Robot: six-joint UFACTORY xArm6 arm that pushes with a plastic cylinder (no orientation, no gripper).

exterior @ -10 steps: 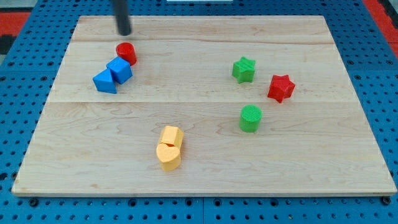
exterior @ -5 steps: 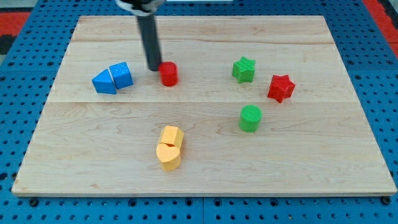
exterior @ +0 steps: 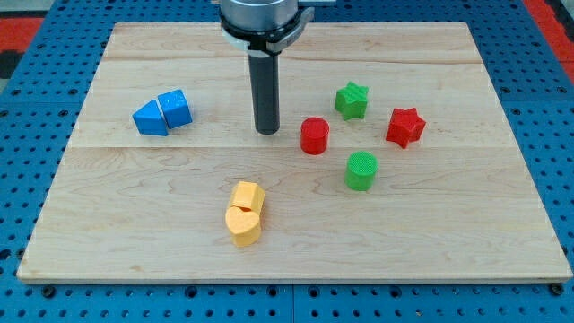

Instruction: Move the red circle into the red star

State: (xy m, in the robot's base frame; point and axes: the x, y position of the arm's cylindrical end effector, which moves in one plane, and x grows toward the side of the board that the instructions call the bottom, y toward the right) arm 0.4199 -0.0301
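The red circle (exterior: 315, 136) is a short red cylinder near the board's middle. The red star (exterior: 404, 126) lies to its right, with a gap between them. My tip (exterior: 267, 131) is on the board just left of the red circle, a small gap apart. The dark rod rises from it toward the view's top.
A green star (exterior: 352, 100) lies above and between the two red blocks, and a green circle (exterior: 361, 170) below them. Two blue blocks (exterior: 162, 113) touch at the left. Two yellow blocks (exterior: 244, 213) touch at the lower middle. The wooden board (exterior: 296, 251) rests on a blue pegboard.
The red circle has slid right, from beside the blue blocks to near the green blocks. My tip has followed it rightward and down the view.
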